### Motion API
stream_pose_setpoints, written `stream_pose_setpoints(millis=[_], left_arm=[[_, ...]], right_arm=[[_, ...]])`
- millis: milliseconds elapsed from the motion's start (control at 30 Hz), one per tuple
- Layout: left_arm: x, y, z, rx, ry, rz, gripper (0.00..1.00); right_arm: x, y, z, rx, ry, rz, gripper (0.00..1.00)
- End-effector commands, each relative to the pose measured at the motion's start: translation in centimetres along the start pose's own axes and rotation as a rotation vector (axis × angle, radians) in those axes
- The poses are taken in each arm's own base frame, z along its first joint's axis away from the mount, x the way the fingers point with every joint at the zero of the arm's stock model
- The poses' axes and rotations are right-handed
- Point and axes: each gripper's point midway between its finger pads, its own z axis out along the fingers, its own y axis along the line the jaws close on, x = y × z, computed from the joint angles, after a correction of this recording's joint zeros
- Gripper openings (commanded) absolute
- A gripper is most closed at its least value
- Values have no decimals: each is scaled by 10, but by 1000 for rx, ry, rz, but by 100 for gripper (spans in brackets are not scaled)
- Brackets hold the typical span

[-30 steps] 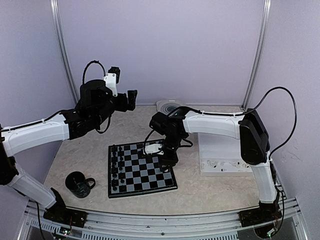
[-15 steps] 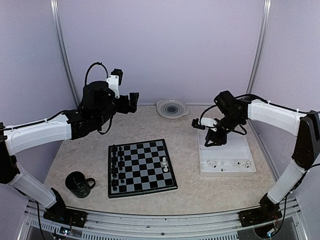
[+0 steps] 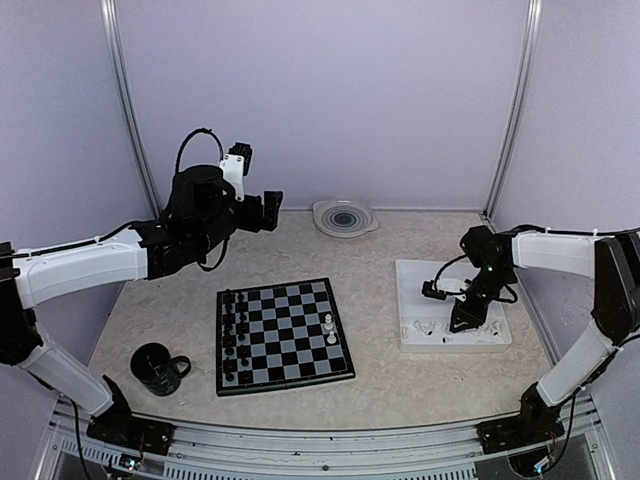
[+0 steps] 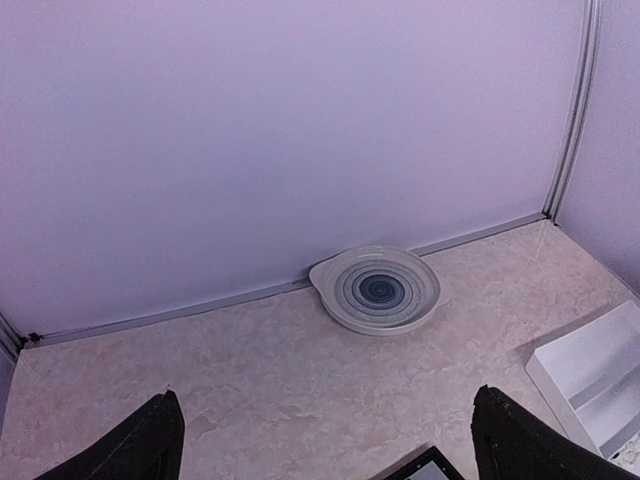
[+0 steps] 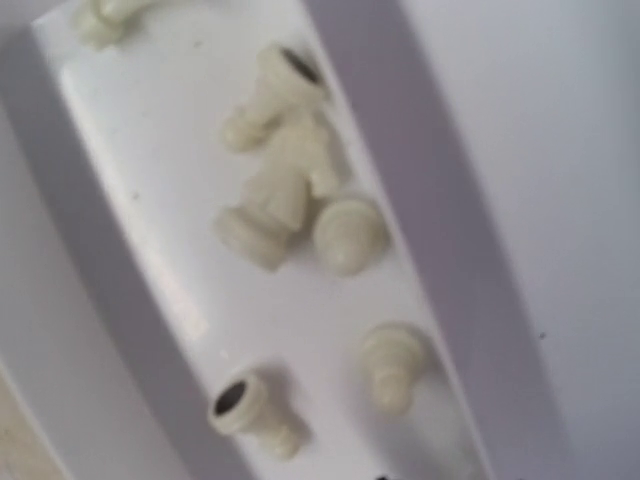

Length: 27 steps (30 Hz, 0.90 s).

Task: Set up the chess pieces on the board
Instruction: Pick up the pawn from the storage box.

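Up on the left, the left gripper (image 3: 268,210) hangs high over the far side of the beige speckled table (image 3: 420,375). Its wrist camera shows two dark fingers (image 4: 135,445) spread wide with nothing between them, framing a round grey-white dish with blue-grey rings (image 4: 376,290) by the back wall. Between the two arms lies the flat black-and-grey checkered chessboard (image 3: 283,336). Tiny black chess pieces (image 3: 233,335) stand crowded along its left side in what looks like two files, and two tiny white chess pieces (image 3: 328,328) stand close together near its right edge. Off to the right, apart from the board, sits the white rectangular compartment tray (image 3: 450,280), and the right gripper (image 3: 462,320) points down into its near part. Are those jaws open or closed? I can't tell: from above it's just a dark shape, and its own camera shows no fingers. That camera looks into a long compartment where cream-white chessmen (image 5: 290,200) lie on their sides, three touching in a heap, the others apart. A black mug (image 3: 155,365) sits near the board's front left corner.
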Motion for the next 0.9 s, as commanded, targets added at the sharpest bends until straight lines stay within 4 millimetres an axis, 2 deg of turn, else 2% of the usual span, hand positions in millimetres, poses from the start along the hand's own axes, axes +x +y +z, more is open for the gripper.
stream_pose_setpoints(millis=[0,400,667,867], left_arm=[[-3,-7,1,17,0,-4,99],[2,-10,4,23,12,7,99],[6,-14,5,31,22,11,99],[7,-16,5,36,24,14,99]], right_arm=[[-1,-11,9,15,4,9,26],[-17,-24,17,14,-34,20,34],[-31,-25,21,-2,-64,12,34],[-41,-29,26,2,-70,8,28]])
